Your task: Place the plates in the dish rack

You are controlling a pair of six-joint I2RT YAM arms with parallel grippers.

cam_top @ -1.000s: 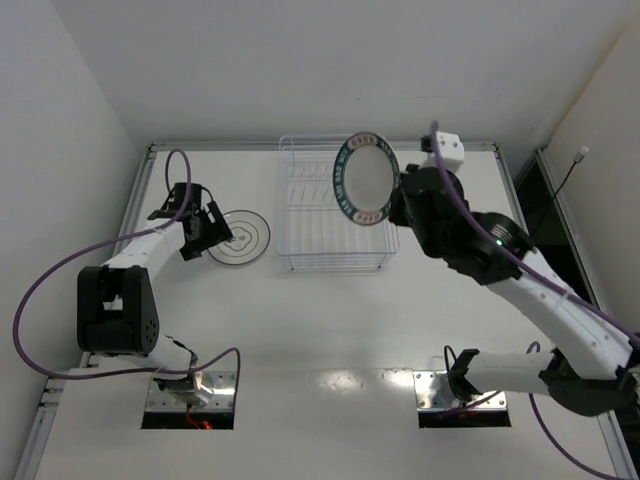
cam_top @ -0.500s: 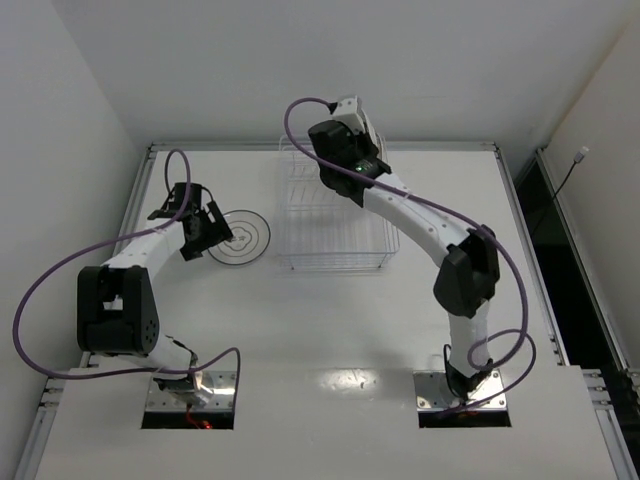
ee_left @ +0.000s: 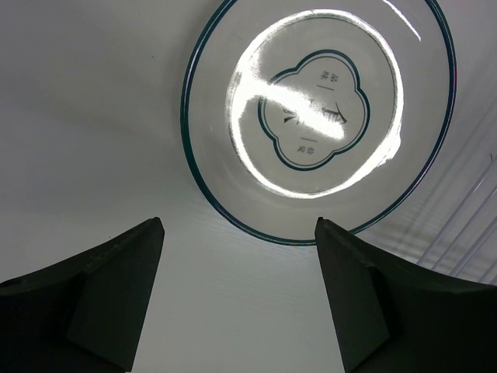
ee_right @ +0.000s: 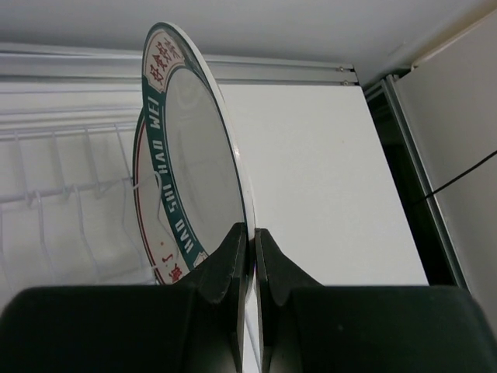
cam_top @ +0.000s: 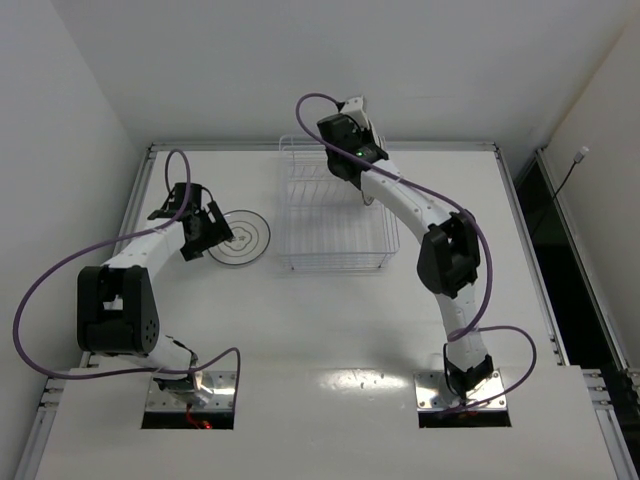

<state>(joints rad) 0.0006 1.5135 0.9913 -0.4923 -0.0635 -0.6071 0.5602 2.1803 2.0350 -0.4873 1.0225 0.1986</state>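
Gripping the green-rimmed plate (ee_right: 198, 163) by its edge, the right gripper (ee_right: 250, 237) holds it upright and edge-on, its two fingers (ee_right: 225, 268) closed on the rim from either side. The plate rises straight ahead of the jaws, its band lettered in white and red. Just left of the jaws, close behind that plate, a red-rimmed plate (ee_right: 141, 180) stands upright among the white wire tines of the dish rack (ee_right: 62, 194). Whether the held plate's lower edge touches the tines cannot be told. Seen from above, the right arm stretches over the rack's far end. The left gripper (ee_left: 237, 311) hovers over the white table (ee_left: 78, 116), jaws wide open with nothing between them. Directly ahead of its fingertips, and apart from them, the ringed plate (ee_left: 318, 116) lies flat, a dark four-lobed figure at its centre. Rack wires show beyond the right-hand finger (ee_left: 365, 303).
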